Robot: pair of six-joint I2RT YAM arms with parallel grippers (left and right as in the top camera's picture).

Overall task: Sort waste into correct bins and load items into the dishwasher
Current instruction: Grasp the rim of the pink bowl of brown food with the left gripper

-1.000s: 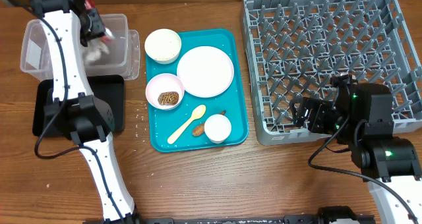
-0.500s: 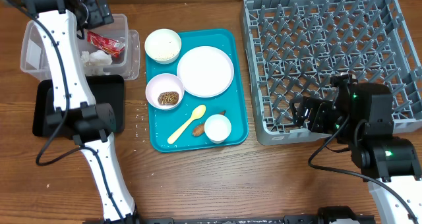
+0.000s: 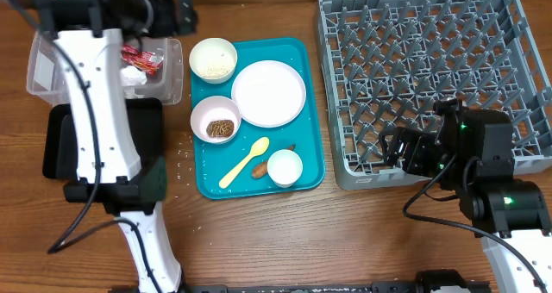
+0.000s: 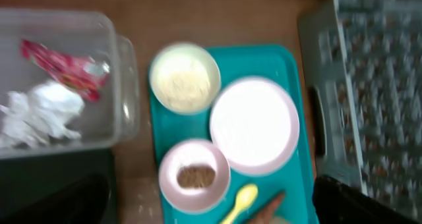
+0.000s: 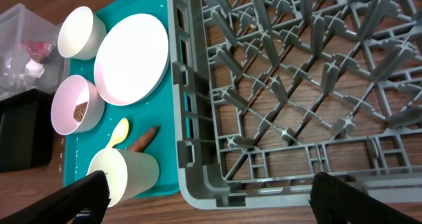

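The red wrapper point(image 4: 62, 66) and crumpled white paper point(image 4: 39, 115) lie in the clear plastic rectangular tub point(image 3: 40, 66), left of the large teal tray point(image 3: 207, 186). On that tray sit a round white plate point(image 3: 268, 92), a white bowl of rice point(image 3: 213, 59), a pale pink bowl of brown lumps point(image 3: 216, 120), a pale yellow spoon point(image 3: 244, 162) and a small white cup point(image 3: 285, 168). The left end effector point(image 3: 171, 10) hangs beyond the tray's far left corner, fingers wide and empty. The right end effector point(image 3: 398, 146), equally wide, is at the grey plastic dish rack point(image 3: 431, 69), right of the tray.

White arm links point(image 3: 99, 112), black joint housings point(image 3: 487, 142), trailing black cables point(image 3: 407, 211), green status lights point(image 3: 460, 126)
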